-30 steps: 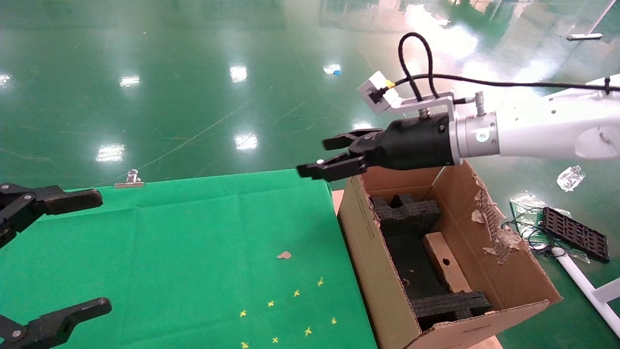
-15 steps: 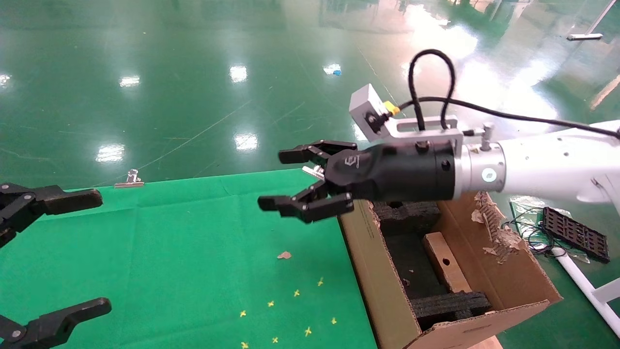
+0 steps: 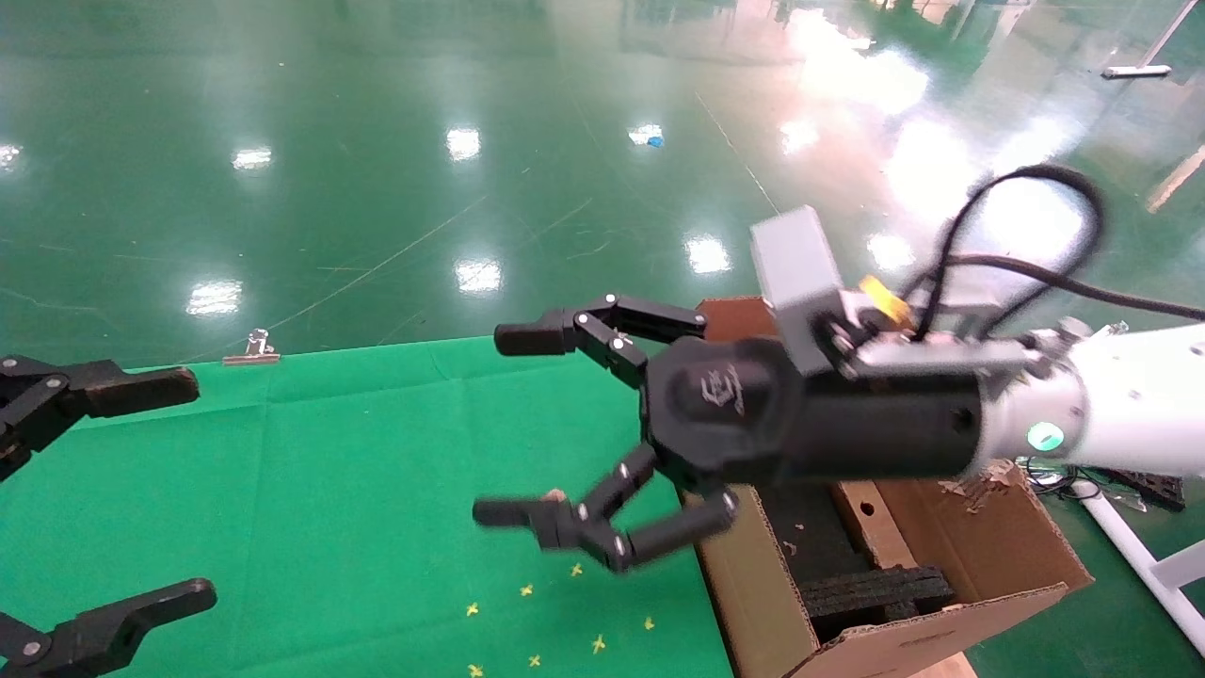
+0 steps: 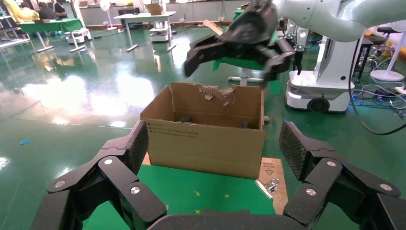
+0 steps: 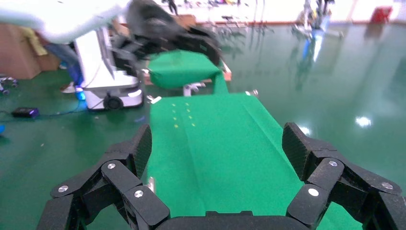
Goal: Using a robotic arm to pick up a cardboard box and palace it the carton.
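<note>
The right gripper [image 3: 555, 428] was wide open and held nothing. Its black fingers [image 3: 602, 325] were spread far apart, one finger above and one below, and it hung in the air over the right edge of the tabletop [image 3: 329, 471], beside the near left wall of the carton [image 3: 753, 584]. Behind the fingers sat the black body of the gripper, then a grey camera block [image 3: 795, 259] with a looped black cable [image 3: 1026, 226], and then the white robotic arm [image 3: 1130, 424], which entered from the right side of the head view. In the left wrist view the same right gripper [image 4: 237, 45] appeared above the carton [image 4: 206, 143], also with its fingers apart.

The cardboard box [image 3: 871, 523] lay inside the carton, slim and brown, with a round hole visible in its face. It rested between black foam blocks [image 3: 875, 593]; the arm covered its far part. The carton stood next to the tabletop on the right, with upright flaps, and its far right flap was torn.

The left gripper [image 3: 94, 499] was at the left edge of the head view, over the tabletop, well apart from the carton. Its fingers [image 4: 119, 158] were open too and empty.

The tabletop was covered by a green cloth with small yellow cross marks [image 3: 565, 603] near the front and a small brown scrap [image 3: 554, 494] just beside the lower finger. A metal clip [image 3: 252, 348] sat on its far edge. Around all was a shiny green floor [image 3: 377, 141].
</note>
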Robot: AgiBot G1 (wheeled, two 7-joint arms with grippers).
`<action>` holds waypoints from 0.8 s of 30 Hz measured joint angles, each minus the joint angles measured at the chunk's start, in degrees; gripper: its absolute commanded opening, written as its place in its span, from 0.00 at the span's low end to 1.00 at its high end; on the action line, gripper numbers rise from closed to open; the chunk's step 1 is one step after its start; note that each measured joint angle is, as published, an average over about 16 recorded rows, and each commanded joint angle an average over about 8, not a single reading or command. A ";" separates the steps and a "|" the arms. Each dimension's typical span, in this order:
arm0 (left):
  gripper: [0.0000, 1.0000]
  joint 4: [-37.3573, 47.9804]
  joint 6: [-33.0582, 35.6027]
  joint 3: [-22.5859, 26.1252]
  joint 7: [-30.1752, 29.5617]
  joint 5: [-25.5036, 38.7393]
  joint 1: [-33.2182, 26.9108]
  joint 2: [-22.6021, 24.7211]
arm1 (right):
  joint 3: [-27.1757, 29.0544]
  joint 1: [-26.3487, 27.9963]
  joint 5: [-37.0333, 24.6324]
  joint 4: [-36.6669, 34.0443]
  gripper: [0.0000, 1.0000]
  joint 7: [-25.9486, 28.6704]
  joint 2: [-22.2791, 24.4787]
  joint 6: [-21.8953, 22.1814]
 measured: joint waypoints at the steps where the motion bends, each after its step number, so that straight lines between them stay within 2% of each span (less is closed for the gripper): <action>1: 1.00 0.00 0.00 0.00 0.00 0.00 0.00 0.00 | 0.89 -0.82 0.35 0.82 1.00 -0.31 0.17 -0.20; 9: 1.00 0.01 -0.02 0.01 0.01 -0.02 0.01 -0.01 | 4.75 -4.37 1.94 4.33 1.00 -1.61 0.90 -1.09; 24: 1.00 0.01 -0.03 0.01 0.01 -0.02 0.01 -0.01 | 3.86 -3.54 1.58 3.51 1.00 -1.38 0.76 -0.90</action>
